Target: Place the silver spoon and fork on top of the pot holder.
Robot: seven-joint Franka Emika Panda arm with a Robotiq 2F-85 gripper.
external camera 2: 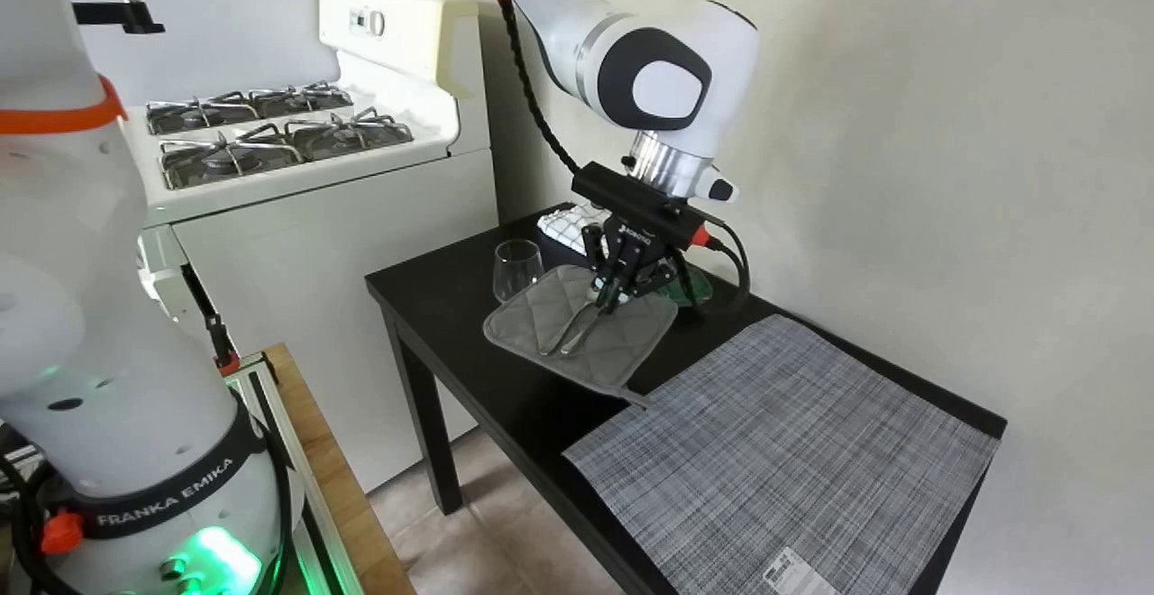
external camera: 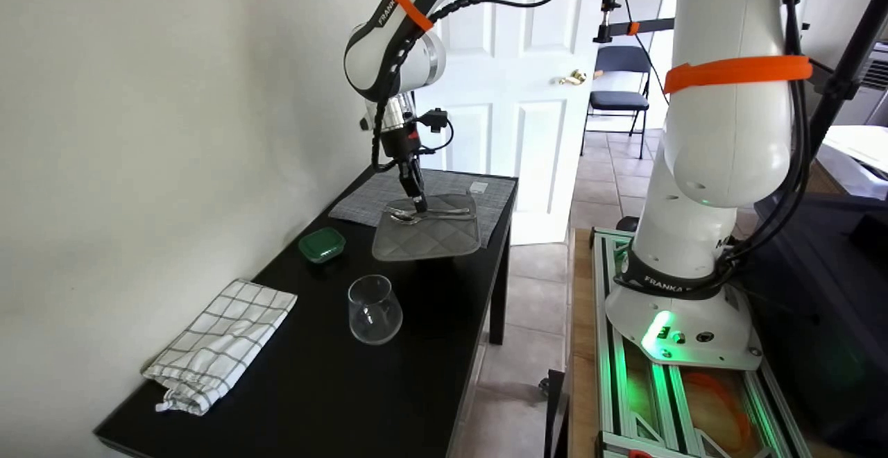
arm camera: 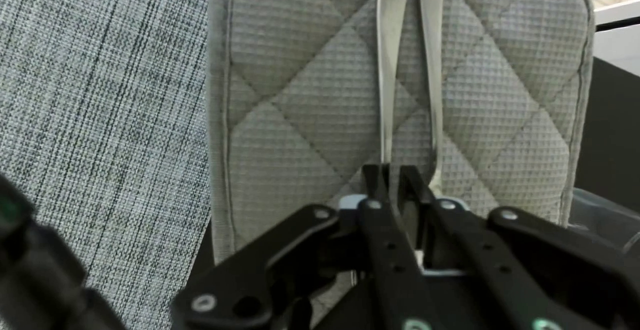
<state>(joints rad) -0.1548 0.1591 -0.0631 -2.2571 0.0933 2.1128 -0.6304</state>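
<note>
The pot holder (arm camera: 310,110) is a grey quilted square, in both exterior views (external camera: 423,244) (external camera 2: 631,353); it looks raised above the table, with its support not visible. The fork (arm camera: 388,70) and the spoon (arm camera: 433,70) lie on it side by side, handles away from the gripper in the wrist view. Their heads are mostly hidden under the gripper there; the spoon's bowl (external camera: 404,219) shows in an exterior view. My gripper (arm camera: 391,175) is low over the pot holder. Its fingertips are close together at the fork's neck with a narrow gap; I cannot tell whether they press on it.
A clear glass (external camera: 375,309), a green lidded container (external camera: 321,244) and a white checkered towel (external camera: 222,347) are on the black table. A grey woven placemat (external camera 2: 784,460) covers one end. A wall (external camera: 139,132) runs along the table's long side.
</note>
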